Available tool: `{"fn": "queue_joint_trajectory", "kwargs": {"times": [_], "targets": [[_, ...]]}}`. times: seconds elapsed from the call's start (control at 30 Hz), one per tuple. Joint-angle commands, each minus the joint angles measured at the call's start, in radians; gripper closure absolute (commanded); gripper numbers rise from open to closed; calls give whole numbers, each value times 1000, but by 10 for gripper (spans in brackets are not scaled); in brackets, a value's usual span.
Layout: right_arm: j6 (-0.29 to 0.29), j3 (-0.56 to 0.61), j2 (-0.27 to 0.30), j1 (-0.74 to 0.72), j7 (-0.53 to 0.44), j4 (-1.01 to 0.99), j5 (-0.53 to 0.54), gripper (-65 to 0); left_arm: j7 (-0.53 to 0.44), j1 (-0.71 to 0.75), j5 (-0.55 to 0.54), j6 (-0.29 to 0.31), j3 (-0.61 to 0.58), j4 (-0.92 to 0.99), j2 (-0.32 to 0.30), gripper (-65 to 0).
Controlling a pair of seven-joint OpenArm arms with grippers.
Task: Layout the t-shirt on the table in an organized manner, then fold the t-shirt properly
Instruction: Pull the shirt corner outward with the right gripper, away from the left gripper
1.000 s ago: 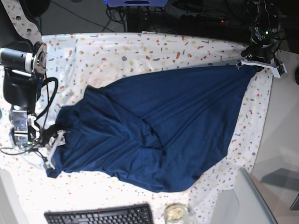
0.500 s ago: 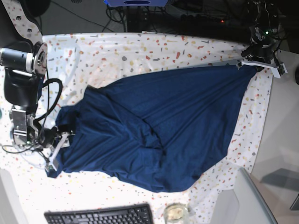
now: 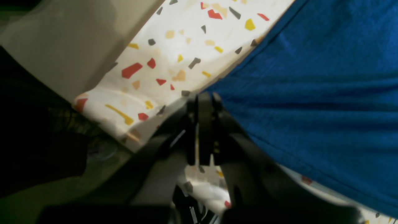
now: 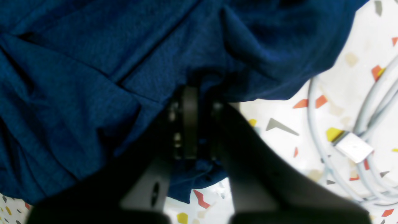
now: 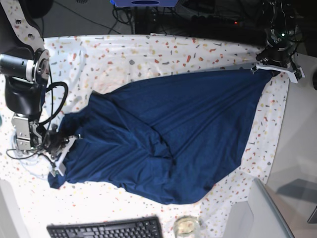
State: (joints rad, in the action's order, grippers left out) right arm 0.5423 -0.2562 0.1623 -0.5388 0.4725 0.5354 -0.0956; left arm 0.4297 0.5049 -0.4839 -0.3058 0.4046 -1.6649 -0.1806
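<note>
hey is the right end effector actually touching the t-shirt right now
Touching. In the right wrist view the right end effector has its jaws shut on a fold of the t-shirt, with navy fabric bunched between and around them.

navy-blue t-shirt (image 5: 168,134), white table (image 5: 148,54) flecked red, yellow, seemingly grey

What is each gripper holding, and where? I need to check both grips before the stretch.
Both hold the t-shirt: left gripper pinches a corner at its edge; right gripper clamps bunched fabric at the opposite end.
</note>
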Motion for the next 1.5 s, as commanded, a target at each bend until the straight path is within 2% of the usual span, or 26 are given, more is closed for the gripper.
{"fn": "queue_joint_trajectory", "kwargs": {"times": [0.0, 0.07, 0.13, 0.3, 0.47, 0.53, 0.67, 0.73, 0.87, 0.9, 0.93, 1.03, 1.07, 1.2, 1.3, 1.4, 1.47], "targets": [[6, -4, 10, -25, -13, 19, 9, -2, -22, 5, 4, -2, 7, -13, -12, 0], [8, -4, 12, -7, 1, 30, 9, -8, -22, 19, 4, -2, 7, -22, -12, 0], [8, -5, 32, 32, 75, 105, 10, -8, -22, 33, 4, -2, 7, -45, -12, 0], [8, -5, 32, 194, 263, 457, 10, -11, -22, 48, 4, -2, 7, -64, -12, 0], [8, -5, 30, 276, 338, 602, 10, -21, -22, 44, 4, -2, 6, -57, -12, 0], [8, -5, 23, 279, 342, 602, 10, -80, -22, 44, 4, -2, 7, -57, -12, 0], [8, -5, 15, 293, 346, 608, 10, -285, -22, 44, 4, -2, 7, -64, -12, 0], [8, -5, 15, 300, 346, 612, 9, -320, -22, 48, 4, -2, 7, -60, -12, 0], [3, -5, 15, 316, 346, 605, 9, -317, -22, 51, 4, -2, 7, -57, -12, 0], [3, -5, 15, 320, 346, 607, 9, -293, -22, 51, 4, -2, 7, -57, -12, 0], [3, -5, 15, 326, 346, 608, 9, -249, -22, 51, 4, -2, 7, -57, -12, 0], [3, -5, 15, 339, 357, 612, 9, -36, -22, 51, 4, -2, 7, -57, -10, 0], [3, -7, 15, 346, 363, 613, 9, 0, -22, 51, 4, -2, 7, -57, -10, 0], [6, -82, 9, 386, 369, 693, 9, -45, -22, 51, 4, -2, 7, -57, -10, 0], [8, -96, 7, 408, 369, 734, 9, -62, -22, 51, 4, -2, 7, -57, -10, 0], [8, -96, 9, 412, 369, 731, 9, -51, -22, 51, 4, -2, 7, -57, -10, 0], [8, -96, 9, 417, 380, 739, 9, -5, -22, 51, 4, -2, 7, -59, -10, 0]]}}
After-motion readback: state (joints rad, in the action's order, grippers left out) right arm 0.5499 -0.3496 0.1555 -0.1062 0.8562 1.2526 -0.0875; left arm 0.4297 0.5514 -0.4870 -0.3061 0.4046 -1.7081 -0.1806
